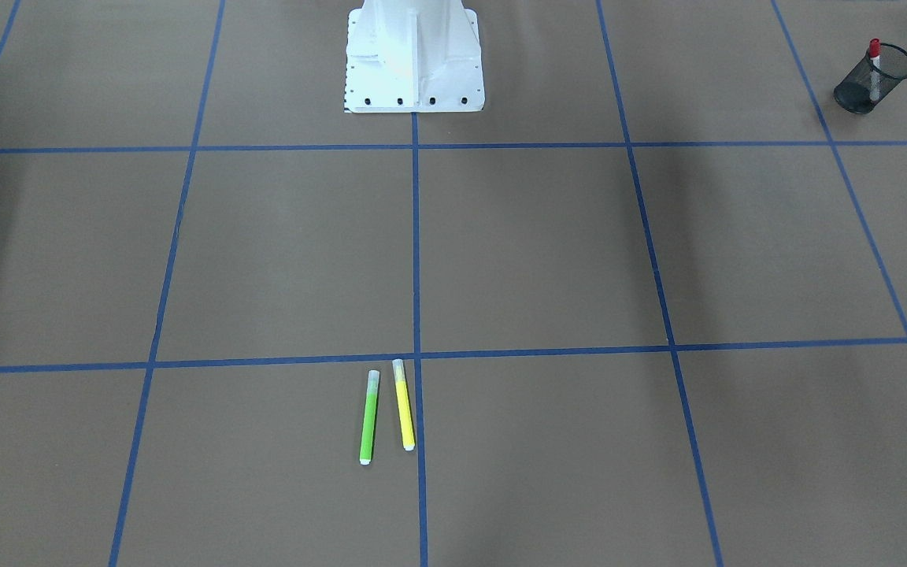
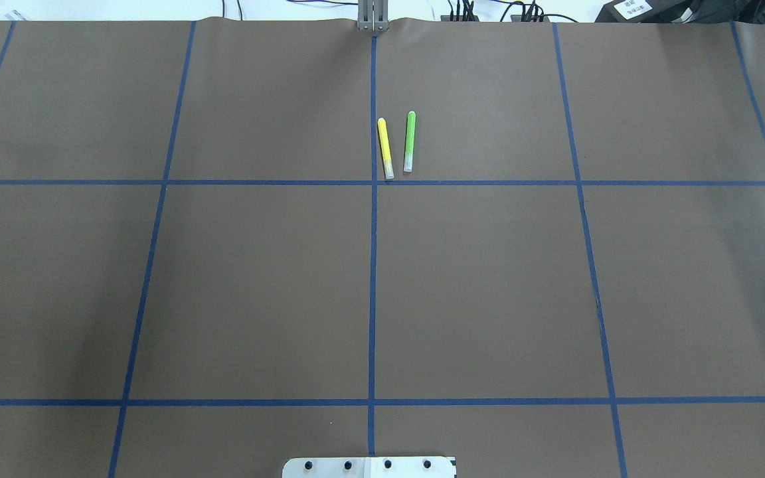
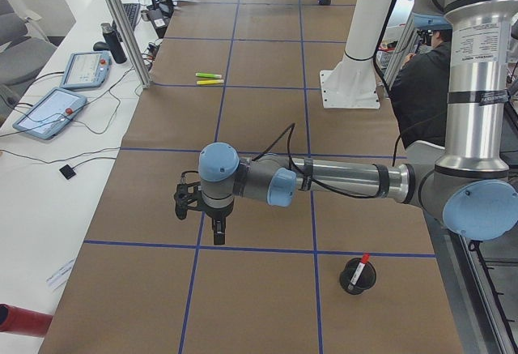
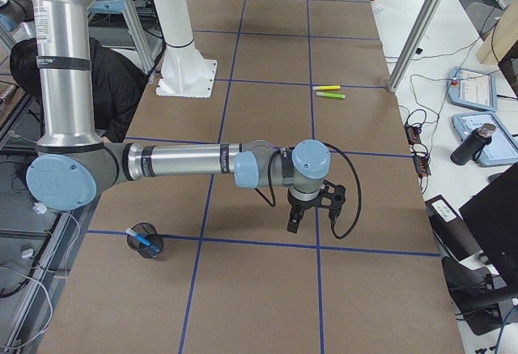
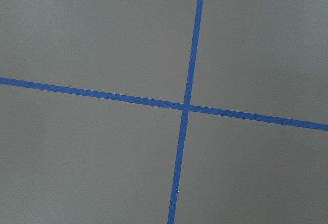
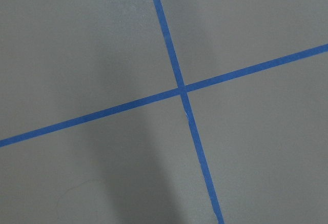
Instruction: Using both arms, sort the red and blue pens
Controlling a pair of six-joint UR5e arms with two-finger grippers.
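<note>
A red-capped white marker (image 1: 873, 64) stands in a black mesh cup (image 1: 886, 85) at the table's corner on my left side; the exterior left view has the same marker (image 3: 363, 259) and cup (image 3: 356, 277). A blue pen (image 4: 148, 244) lies in another mesh cup (image 4: 142, 233) on my right side. My left gripper (image 3: 217, 236) hangs over bare table, pointing down, apart from its cup. My right gripper (image 4: 293, 224) hangs likewise over a tape crossing. Both show only in side views, so I cannot tell whether they are open or shut. Both wrist views hold only tape lines.
A green highlighter (image 2: 410, 141) and a yellow highlighter (image 2: 385, 147) lie side by side near the table's far middle. The white robot base (image 1: 414, 59) stands at the near edge. A person (image 3: 421, 87) sits behind the robot. Tablets and cables lie beyond the far edge.
</note>
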